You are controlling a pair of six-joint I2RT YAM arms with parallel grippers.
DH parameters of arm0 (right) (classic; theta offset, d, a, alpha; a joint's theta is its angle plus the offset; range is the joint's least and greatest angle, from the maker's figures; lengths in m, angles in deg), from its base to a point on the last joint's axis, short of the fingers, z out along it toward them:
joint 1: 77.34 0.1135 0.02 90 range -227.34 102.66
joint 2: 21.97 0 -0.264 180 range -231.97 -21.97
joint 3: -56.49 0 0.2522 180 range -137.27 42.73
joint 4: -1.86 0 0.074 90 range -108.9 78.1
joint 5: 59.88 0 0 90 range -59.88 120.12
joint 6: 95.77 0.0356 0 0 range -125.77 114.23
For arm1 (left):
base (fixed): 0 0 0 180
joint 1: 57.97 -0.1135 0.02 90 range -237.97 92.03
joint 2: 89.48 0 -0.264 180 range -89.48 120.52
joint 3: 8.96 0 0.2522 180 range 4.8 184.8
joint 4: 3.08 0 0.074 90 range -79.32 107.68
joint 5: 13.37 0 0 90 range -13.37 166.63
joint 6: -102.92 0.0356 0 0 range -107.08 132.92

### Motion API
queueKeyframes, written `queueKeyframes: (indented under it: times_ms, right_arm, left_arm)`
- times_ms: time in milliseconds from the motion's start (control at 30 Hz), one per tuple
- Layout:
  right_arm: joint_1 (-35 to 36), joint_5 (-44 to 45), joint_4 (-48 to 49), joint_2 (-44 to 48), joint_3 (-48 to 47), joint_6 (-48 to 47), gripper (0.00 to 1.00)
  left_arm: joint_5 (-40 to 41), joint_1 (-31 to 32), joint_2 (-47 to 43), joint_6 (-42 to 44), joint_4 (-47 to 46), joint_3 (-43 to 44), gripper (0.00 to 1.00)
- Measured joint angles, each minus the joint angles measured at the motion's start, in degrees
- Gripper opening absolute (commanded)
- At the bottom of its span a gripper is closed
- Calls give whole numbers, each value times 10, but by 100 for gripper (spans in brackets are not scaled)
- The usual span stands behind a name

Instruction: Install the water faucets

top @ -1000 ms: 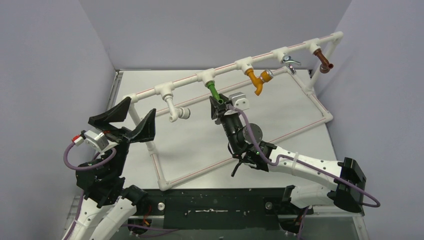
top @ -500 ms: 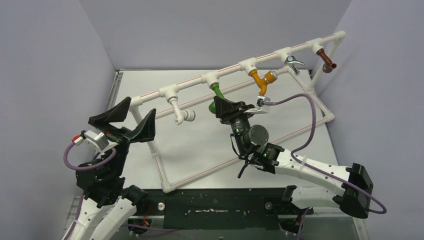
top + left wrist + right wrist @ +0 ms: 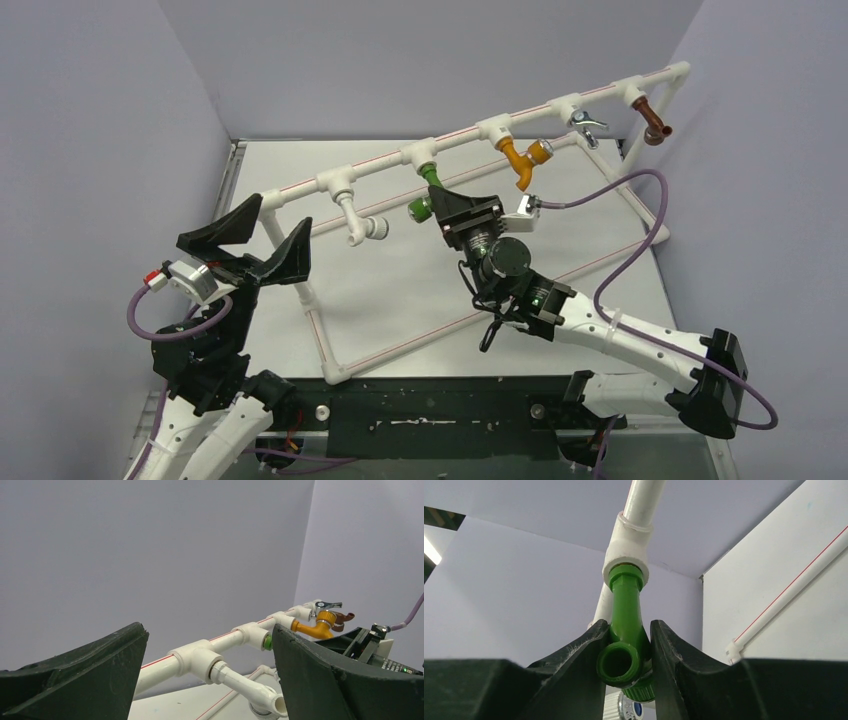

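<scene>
The green faucet [image 3: 427,194] hangs from the second tee from the left on the white pipe frame [image 3: 380,170], its threaded end in the tee socket [image 3: 626,555]. My right gripper [image 3: 441,212] is shut on the green faucet [image 3: 624,605] just above its round outlet, a finger pressed on each side [image 3: 629,624]. White [image 3: 358,222], orange [image 3: 522,162], silver [image 3: 588,122] and brown [image 3: 653,125] faucets sit in the other tees. My left gripper [image 3: 275,228] stands open beside the frame's left end, holding nothing [image 3: 209,630]; the white faucet [image 3: 245,682] lies beyond it.
The pipe frame's lower rails [image 3: 400,345] rest on the white table [image 3: 380,290]. Grey walls close in the back and both sides. The right arm's purple cable [image 3: 640,230] loops over the frame's right side.
My right wrist has rolled while gripping the green faucet, turning its knob towards the left. The cable swung out to the right. The left arm has stayed still.
</scene>
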Motion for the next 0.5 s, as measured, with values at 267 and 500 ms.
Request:
queueKeyframes:
  times_ms: [267, 500]
  right_arm:
    - [-12, -19, -5, -17, -12, 69, 0]
    - [-16, -26, -3, -19, -12, 83, 17]
  left_arm:
    - [0, 0, 0, 0, 0, 0, 94]
    - [0, 0, 0, 0, 0, 0, 94]
